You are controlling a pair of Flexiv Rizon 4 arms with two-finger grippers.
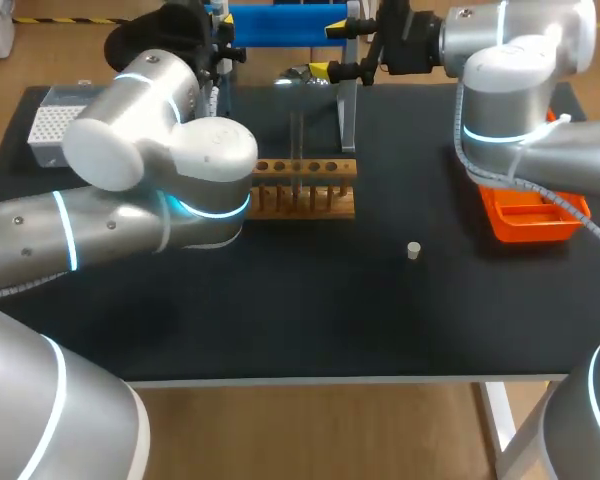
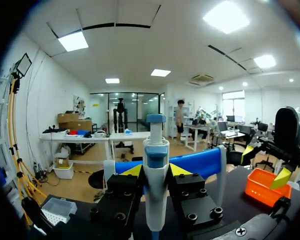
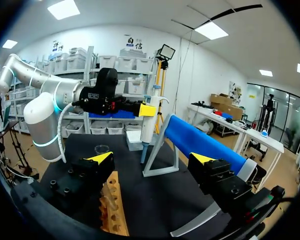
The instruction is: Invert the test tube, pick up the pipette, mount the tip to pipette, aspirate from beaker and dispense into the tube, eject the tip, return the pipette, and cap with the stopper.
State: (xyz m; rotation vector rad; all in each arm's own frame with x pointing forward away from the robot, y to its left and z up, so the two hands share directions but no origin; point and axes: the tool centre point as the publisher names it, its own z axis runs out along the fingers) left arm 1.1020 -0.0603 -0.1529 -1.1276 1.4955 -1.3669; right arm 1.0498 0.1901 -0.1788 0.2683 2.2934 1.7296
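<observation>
Plainly, the left gripper [image 2: 155, 172] has its two yellow-tipped fingers [image 2: 132, 171] pressed against opposite sides of the white pipette with a blue collar [image 2: 156, 150], so it has hold of it. The pipette stands upright between them, plunger up and narrow end down. In the right wrist view it hangs just beside the metal stand with a blue padded bar [image 3: 200, 145] at the far edge of the table [image 1: 280, 320]; whether a tip sits on its lower end I cannot tell. The right gripper [image 3: 152, 159] is spread wide with nothing between its fingers, the pipette ahead of it and the wooden test tube rack [image 3: 112, 210] low beside one finger. The next move likely turns on the metal stand with the blue padded bar. It lies to one side of the held pipette, towards the right arm, so a move across suits putting the pipette back there. The small pale stopper [image 1: 413, 250] lies loose near the table's middle, well apart from both grippers
</observation>
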